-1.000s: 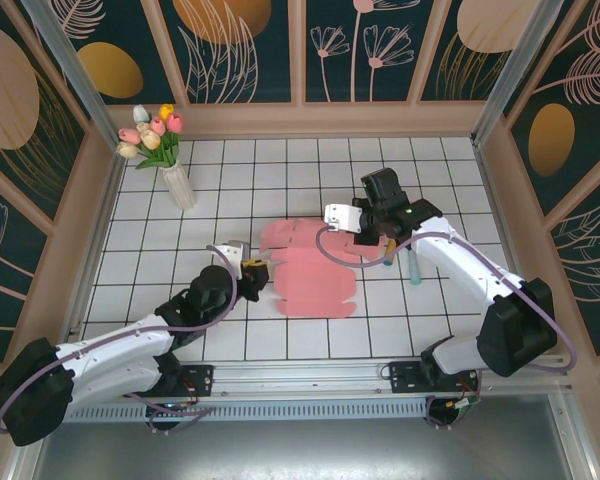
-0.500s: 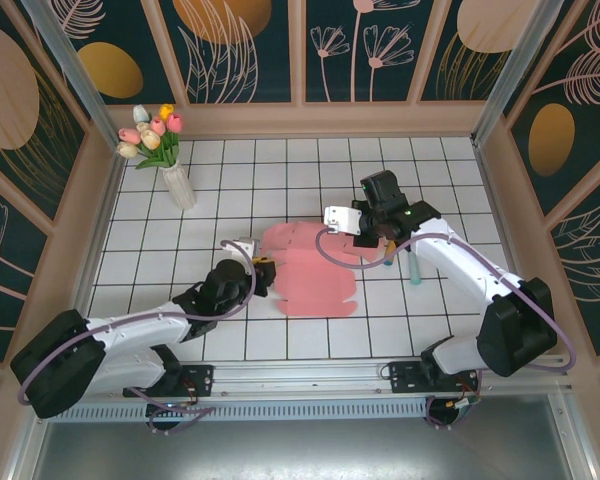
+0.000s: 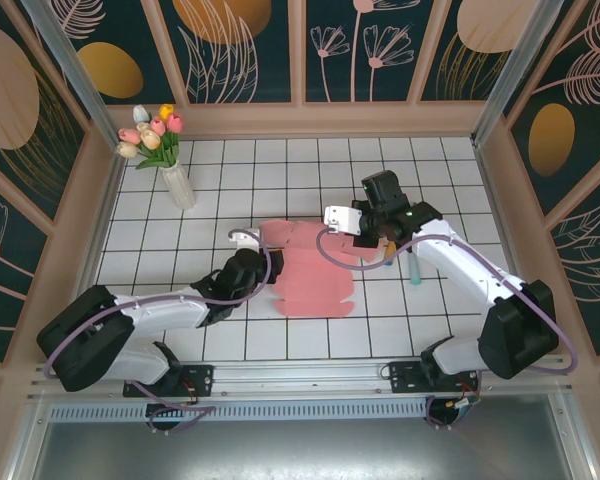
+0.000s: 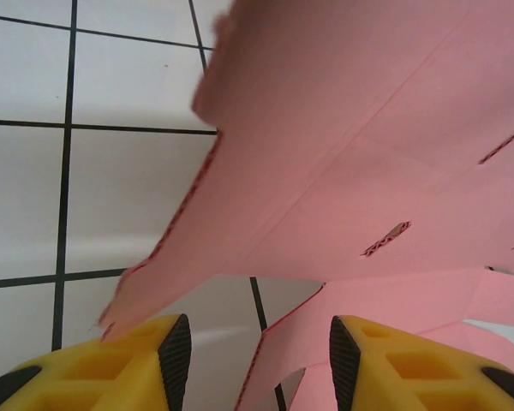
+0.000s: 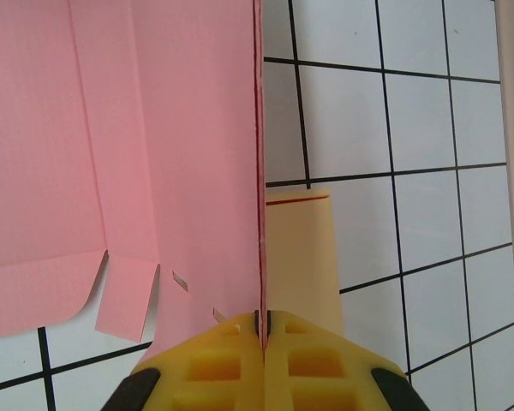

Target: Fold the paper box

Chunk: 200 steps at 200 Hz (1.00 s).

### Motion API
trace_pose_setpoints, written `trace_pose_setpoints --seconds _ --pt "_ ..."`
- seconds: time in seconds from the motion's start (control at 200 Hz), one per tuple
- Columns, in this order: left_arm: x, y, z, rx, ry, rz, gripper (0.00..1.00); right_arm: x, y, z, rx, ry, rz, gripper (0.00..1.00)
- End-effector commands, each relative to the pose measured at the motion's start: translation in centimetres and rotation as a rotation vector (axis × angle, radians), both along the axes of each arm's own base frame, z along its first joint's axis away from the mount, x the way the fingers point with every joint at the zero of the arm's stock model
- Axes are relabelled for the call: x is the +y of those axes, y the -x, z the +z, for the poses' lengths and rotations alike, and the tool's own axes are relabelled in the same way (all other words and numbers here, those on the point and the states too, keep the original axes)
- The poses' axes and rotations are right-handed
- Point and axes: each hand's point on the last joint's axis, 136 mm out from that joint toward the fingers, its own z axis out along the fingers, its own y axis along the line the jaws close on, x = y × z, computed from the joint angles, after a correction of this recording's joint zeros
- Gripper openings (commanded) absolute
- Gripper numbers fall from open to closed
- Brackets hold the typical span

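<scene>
Paper box (image 3: 315,275) lies flat midway between the worktop's (image 3: 230,160) side edges; my right end effector (image 5: 262,321) pinches its edge, my left end effector (image 4: 253,342) stands apart at a flap.

- A white tiled tabletop (image 3: 310,160) with black grid lines forms the floor of the enclosure.
- Dark teal wall panels (image 3: 250,50), painted with gold ovals and pale pink leaves, stand on three sides in light wooden frames.
- A white vase of tulips (image 3: 180,185) stands near the far left corner.
- A metal rail (image 3: 300,375) runs along the near edge.
- The light is bright and even.
</scene>
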Motion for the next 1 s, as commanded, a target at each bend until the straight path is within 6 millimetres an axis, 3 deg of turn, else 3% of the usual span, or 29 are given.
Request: trace_pose_setpoints --seconds 0.0,0.34,0.545,0.651,0.766,0.996 --pt "-0.7 -0.6 0.3 0.005 0.027 0.007 0.48 0.5 0.5 0.7 0.000 -0.052 0.006 0.00" --pt "-5.7 -0.6 2.7 0.009 0.144 -0.178 0.41 0.9 0.4 0.0 0.018 -0.043 0.015 0.00" --pt "-6.5 -0.7 2.6 0.024 0.172 -0.197 0.41 0.9 0.6 -0.6 0.007 -0.011 0.029 0.00" --pt "-5.9 -0.1 2.8 0.011 0.168 -0.205 0.44 1.0 0.6 -0.5 0.010 -0.015 0.029 0.00" --pt "-3.6 0.7 4.2 -0.038 0.158 -0.169 0.44 1.7 0.6 -0.4 0.017 -0.006 0.034 0.00" --pt "4.3 2.9 7.7 -0.212 0.131 0.009 0.45 3.8 0.6 -0.8 -0.032 0.040 0.061 0.00"
